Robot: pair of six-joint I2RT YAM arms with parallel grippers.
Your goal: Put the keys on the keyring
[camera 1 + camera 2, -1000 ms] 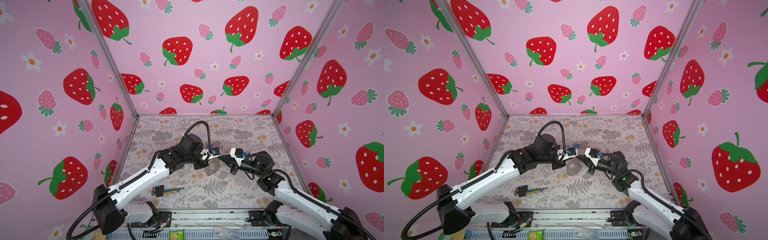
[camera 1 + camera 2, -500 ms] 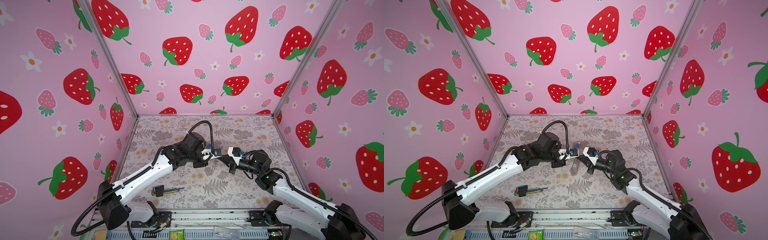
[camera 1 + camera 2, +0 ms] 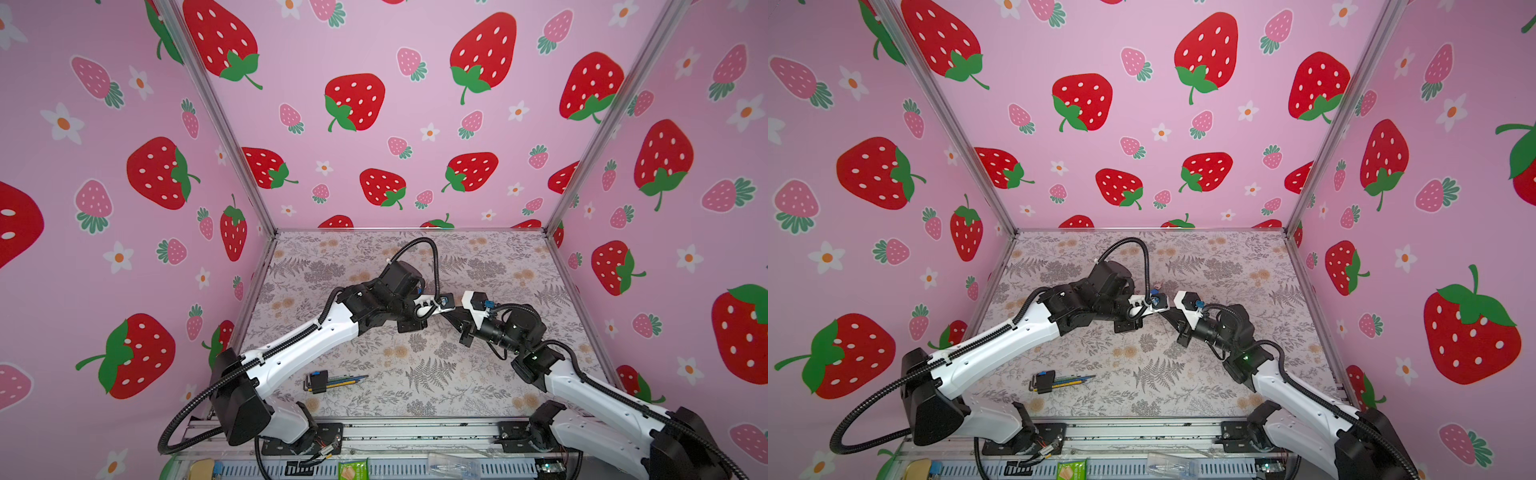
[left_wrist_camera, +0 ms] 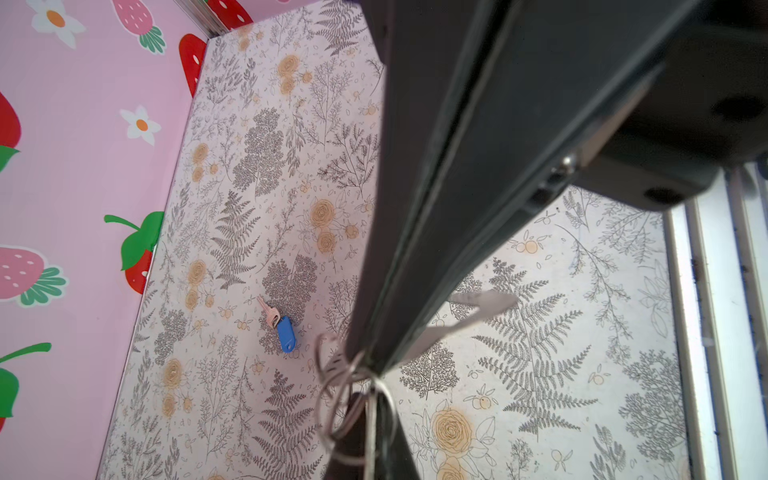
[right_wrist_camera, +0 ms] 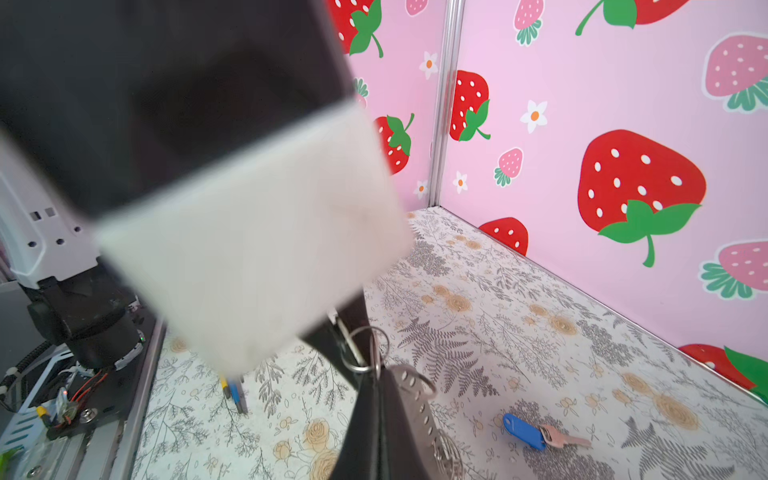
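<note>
Mid-air above the middle of the floral mat [image 3: 415,374]: my left gripper [image 4: 368,362] and right gripper [image 5: 375,388], tip to tip.

- Left fingers: pressed together on the keyring [image 5: 417,395]. Its metal rings [image 5: 362,368] dangle at the tips.
- Right fingers: pressed fully together against the same rings. Whether they pinch one, I cannot tell.
- Contents of the rings: a flat grey plate with holes in it.
- Far side of my grippers, flat on the mat: one key with blue tag [image 4: 286,334], loose and well apart from the keyring.
- Near left on the mat: hex-key bundle [image 3: 340,379], its keys seated in a black and blue holder [image 3: 318,381] with the long ends pointing right.
</note>
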